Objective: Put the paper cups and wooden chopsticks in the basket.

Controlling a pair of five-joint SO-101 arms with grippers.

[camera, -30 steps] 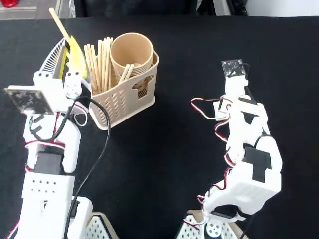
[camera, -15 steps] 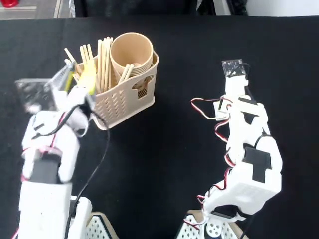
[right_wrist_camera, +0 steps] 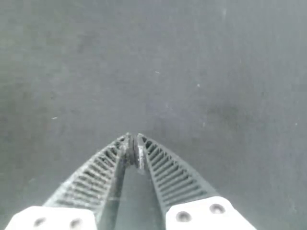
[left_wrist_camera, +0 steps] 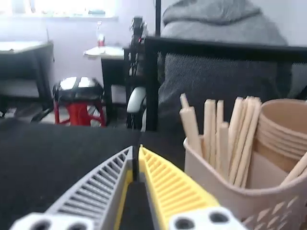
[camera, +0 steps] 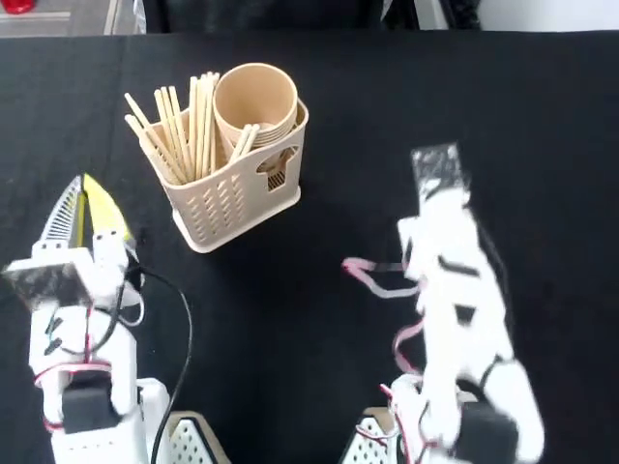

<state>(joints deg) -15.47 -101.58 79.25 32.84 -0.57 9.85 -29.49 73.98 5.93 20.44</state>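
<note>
A beige basket (camera: 232,198) stands on the black table, back left of centre. It holds stacked paper cups (camera: 255,100) and several wooden chopsticks (camera: 179,130) standing upright. The left wrist view shows the basket (left_wrist_camera: 240,196), the chopsticks (left_wrist_camera: 225,134) and the cups (left_wrist_camera: 283,129) just ahead. My left gripper (camera: 81,184), one finger yellow and one grey, is shut and empty, a short way to the front left of the basket. Its tips (left_wrist_camera: 135,149) meet in its own view. My right gripper (right_wrist_camera: 133,140) is shut with nothing in it, over bare black table.
The right arm (camera: 455,309) stands right of centre, well apart from the basket. Black table (camera: 387,97) lies between and behind the arms. Beyond the table's back edge are a chair (left_wrist_camera: 216,72) and a red stool (left_wrist_camera: 79,103).
My left gripper let a chopstick go into the basket, then drew back toward the front left and shut. The right arm has started to move, blurred now.
</note>
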